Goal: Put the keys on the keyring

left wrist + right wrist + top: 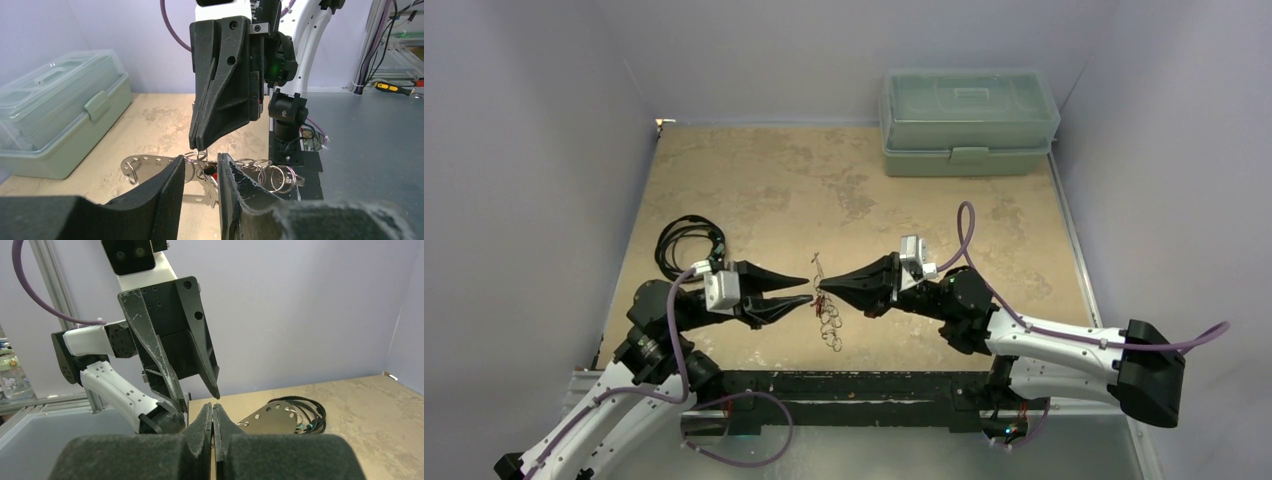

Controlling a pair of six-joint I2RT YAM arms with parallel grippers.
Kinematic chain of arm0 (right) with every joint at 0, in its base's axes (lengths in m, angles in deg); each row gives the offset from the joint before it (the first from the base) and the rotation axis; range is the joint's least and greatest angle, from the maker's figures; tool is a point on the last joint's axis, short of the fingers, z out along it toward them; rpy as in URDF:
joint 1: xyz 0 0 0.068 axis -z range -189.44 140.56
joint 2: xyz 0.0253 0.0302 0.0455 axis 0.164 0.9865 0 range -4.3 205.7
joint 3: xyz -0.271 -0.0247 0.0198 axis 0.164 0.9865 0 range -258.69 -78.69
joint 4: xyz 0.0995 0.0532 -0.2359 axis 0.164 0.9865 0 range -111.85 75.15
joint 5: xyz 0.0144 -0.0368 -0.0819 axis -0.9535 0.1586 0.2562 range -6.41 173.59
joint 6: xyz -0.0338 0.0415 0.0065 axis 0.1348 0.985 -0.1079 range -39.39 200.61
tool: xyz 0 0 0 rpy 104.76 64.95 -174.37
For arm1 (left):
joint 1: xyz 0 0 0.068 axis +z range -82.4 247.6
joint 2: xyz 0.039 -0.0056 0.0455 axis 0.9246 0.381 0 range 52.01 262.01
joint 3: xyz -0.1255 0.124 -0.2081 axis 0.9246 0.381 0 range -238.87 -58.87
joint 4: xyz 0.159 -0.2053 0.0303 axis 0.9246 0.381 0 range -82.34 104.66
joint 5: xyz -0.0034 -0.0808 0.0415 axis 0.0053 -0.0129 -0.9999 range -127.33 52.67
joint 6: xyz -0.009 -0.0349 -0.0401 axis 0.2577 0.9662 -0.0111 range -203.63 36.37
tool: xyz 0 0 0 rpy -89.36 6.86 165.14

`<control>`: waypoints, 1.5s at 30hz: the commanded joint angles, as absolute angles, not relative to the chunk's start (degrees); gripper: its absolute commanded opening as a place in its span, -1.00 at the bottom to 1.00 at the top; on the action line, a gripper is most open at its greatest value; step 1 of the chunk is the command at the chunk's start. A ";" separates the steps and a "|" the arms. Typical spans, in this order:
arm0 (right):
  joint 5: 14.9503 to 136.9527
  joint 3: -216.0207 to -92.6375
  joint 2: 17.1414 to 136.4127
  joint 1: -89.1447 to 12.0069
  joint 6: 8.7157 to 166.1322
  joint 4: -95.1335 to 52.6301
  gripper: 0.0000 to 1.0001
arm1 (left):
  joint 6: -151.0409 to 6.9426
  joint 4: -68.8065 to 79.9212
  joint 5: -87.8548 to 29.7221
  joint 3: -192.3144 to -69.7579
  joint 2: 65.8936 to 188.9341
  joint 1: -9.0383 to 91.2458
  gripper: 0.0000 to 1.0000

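The keyring is a bunch of thin silver rings hanging between the two grippers near the table's front edge. In the left wrist view the rings join a flat pale plate with holes. The key's red head hangs among the rings, and shows as a red speck in the top view. My right gripper is shut, its tip pinching the top ring. My left gripper is open, its fingertips just short of the rings and the key.
A pale green lidded box stands at the table's back right. A coiled black cable lies at the left, behind the left arm. The perforated plate and the cable show beyond the right fingers.
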State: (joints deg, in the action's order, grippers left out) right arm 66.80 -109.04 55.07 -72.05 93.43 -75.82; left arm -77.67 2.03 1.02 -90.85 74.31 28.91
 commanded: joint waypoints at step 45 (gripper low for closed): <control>66.70 -130.50 49.20 -71.78 67.79 -24.65 -0.13 | -79.68 4.75 -0.95 -92.44 80.44 28.90 -1.00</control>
